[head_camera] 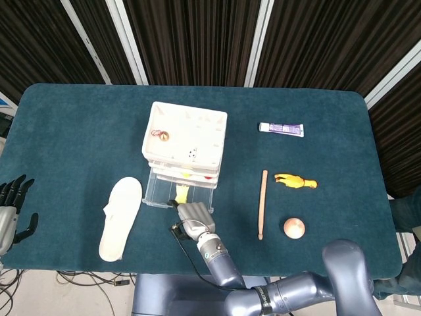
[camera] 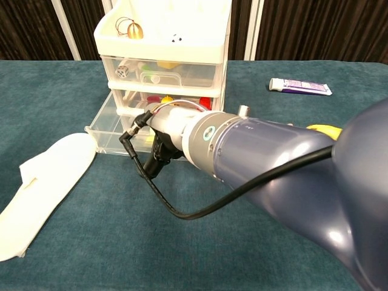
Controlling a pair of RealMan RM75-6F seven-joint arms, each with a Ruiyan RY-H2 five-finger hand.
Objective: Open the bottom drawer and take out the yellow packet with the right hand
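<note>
The surface is a dark teal, napped cloth, soft enough to let light things skid. On it stands the drawer unit, white plastic with clear fronts, its bottom drawer pulled out. The right hand sits at that drawer's front edge over the yellow packet, which lies inside near the middle; whether its fingers are closed on the packet I cannot tell, since the wrist hides them. The left hand hangs idle, fingers apart, well off at the surface's edge. Risks, as I judge them: the thin, slick packet could slip from a shallow pinch, or the hand could catch the light drawer and drag the unit.
</note>
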